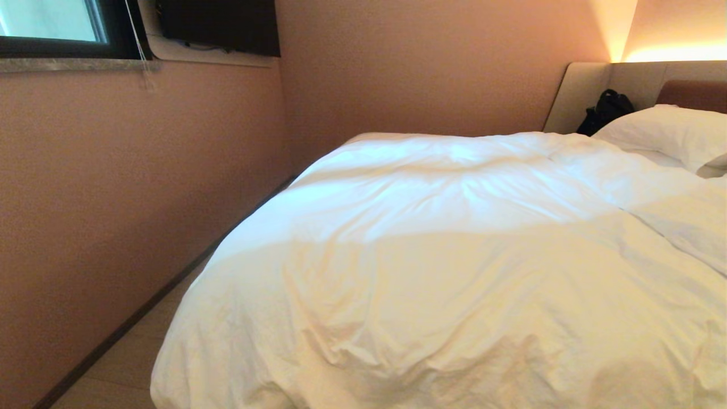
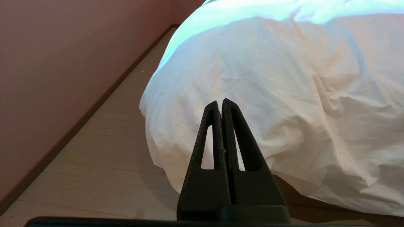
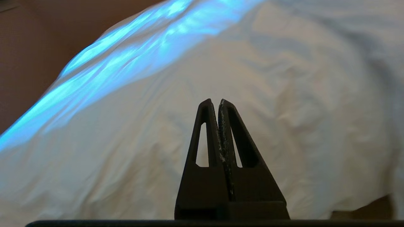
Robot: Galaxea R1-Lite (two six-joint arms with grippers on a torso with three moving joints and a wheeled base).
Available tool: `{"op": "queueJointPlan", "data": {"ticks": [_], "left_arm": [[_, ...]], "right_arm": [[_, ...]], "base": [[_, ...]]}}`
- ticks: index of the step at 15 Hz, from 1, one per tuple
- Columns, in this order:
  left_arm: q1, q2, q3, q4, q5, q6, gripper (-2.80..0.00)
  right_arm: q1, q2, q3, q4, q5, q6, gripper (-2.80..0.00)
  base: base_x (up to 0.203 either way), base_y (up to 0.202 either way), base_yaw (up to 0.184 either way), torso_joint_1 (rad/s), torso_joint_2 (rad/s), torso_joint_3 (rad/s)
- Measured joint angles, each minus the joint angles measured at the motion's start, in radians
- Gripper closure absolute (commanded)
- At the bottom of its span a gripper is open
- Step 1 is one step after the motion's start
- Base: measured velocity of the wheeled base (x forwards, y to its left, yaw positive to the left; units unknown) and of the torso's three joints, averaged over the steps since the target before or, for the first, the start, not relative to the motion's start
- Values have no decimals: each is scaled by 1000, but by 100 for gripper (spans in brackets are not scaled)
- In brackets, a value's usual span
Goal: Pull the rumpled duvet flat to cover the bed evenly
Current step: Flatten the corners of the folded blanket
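Plainly, both grippers are pressed fully shut with nothing between their fingers. The left gripper (image 2: 220, 101) is held level well above the floor (image 2: 104, 157), its two black fingers tip to tip, pointing at the corner of the duvet (image 2: 268, 94) that droops over the foot of the bed; it is near that corner but apart from it. The right gripper (image 3: 214, 101) sits above the white cloth, fingers likewise together, and holds none of it; whether its tips touch the fabric cannot be told. Neither arm shows in the head view.

One duvet (image 1: 454, 272) lies across the bed (image 1: 585, 91), creased and puffy, covering nearly all of the mattress and spilling over the near end and the side toward the wall (image 1: 113, 199). Its far edge is folded and bunched just short of the headboard. One pillow (image 1: 670, 133) is seen at the head end, past that fold. One black bag (image 1: 605, 111) leans against the beige headboard beside the pillow. One window (image 1: 51, 23) sits high in the wall, with a dark screen (image 1: 221, 25) mounted next to it. No writing or labels can be read anywhere.
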Motion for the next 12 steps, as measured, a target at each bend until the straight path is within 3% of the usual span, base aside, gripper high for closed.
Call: {"op": "queueJointPlan", "data": {"ticks": [5, 9, 12], "left_arm": [[0, 0, 0, 0, 0, 0, 0], [0, 0, 0, 0, 0, 0, 0], [0, 0, 0, 0, 0, 0, 0]], "right_arm": [[-164, -28, 12, -41, -35, -146, 0], [-190, -159, 61, -38, 3, -257, 0], [-194, -248, 152, -42, 76, -332, 0]], "base": [[0, 0, 0, 0, 0, 0], [0, 0, 0, 0, 0, 0], [0, 0, 0, 0, 0, 0]]}}
